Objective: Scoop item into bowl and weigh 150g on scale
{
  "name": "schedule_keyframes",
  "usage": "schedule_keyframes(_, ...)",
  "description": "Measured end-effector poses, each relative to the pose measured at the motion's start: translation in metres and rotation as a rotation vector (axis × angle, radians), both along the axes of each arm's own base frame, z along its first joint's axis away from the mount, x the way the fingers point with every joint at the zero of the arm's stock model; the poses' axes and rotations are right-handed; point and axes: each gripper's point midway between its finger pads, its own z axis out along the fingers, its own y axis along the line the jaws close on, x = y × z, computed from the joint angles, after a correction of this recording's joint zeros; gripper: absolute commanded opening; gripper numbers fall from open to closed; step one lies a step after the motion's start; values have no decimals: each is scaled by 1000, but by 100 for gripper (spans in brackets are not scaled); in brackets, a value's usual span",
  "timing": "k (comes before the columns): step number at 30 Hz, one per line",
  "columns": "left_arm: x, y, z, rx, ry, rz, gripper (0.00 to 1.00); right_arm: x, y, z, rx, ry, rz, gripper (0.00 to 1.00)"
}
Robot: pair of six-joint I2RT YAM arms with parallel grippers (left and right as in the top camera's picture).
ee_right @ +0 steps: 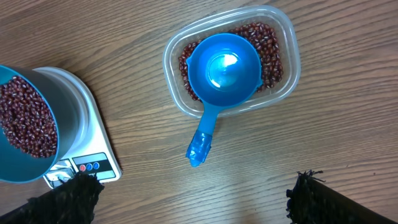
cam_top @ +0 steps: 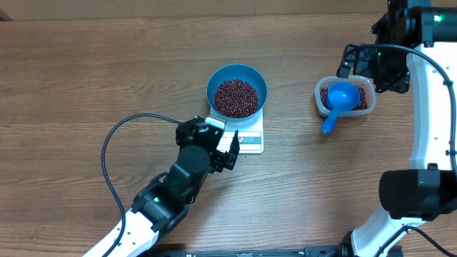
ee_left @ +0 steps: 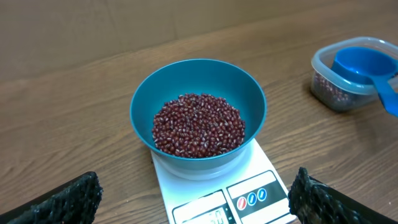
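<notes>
While the teal bowl (cam_top: 239, 71) sits on the white scale (cam_top: 251, 140) with a heap of red-brown beans (cam_top: 236, 98) covering its bottom, the left gripper (ee_left: 193, 206) hovers just in front of the scale's display edge, jaws spread wide and holding nothing. Well apart to the right on the wooden worktop (cam_top: 86, 71), a clear tub (ee_right: 287, 38) holds more beans and a blue scoop (ee_right: 224, 65), its handle sticking out over the rim. The right gripper (ee_right: 196, 200) hangs above it, jaws likewise wide apart and empty.
</notes>
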Motion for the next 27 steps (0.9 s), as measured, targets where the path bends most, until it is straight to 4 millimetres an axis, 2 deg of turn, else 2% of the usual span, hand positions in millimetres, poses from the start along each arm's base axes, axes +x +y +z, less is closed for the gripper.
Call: schedule_keyframes(27,4,5,5,-35,-13,48,100,0,0,0,-1,0,0,100)
